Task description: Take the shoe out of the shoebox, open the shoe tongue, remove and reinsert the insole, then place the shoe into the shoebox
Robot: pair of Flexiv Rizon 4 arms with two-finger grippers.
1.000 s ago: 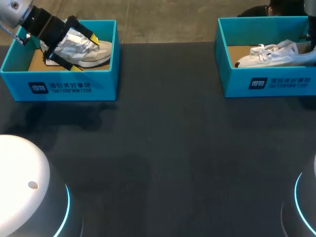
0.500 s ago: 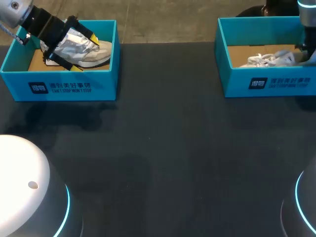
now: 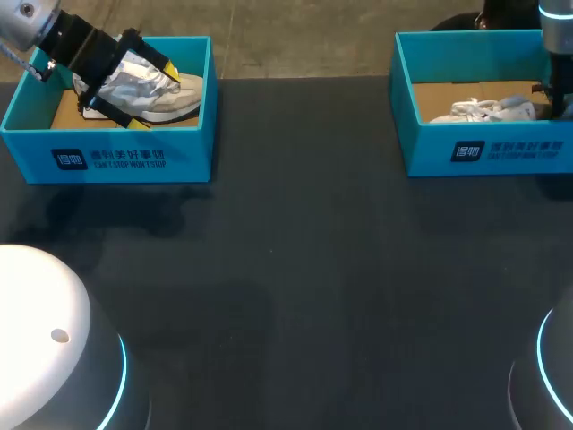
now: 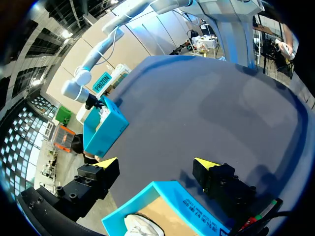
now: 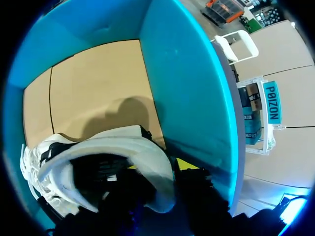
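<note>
Two teal shoeboxes stand at the table's far corners. In the left shoebox lies a grey-white shoe. My left gripper hangs open over it, one yellow-tipped finger on each side. In the left wrist view that gripper stands wide above the box rim, with a bit of the shoe below. In the right shoebox a white shoe sits upright. My right arm comes down at its heel end. The right gripper is at the shoe's heel collar, mostly hidden by it.
The dark table stretches between and in front of the two boxes. The right box's tall teal wall stands close beside the right gripper, and its cardboard floor lies ahead of the shoe.
The white shoe has come down from a raised position and now lies low inside the right box, with the right arm lower at its heel. The left arm has not moved.
</note>
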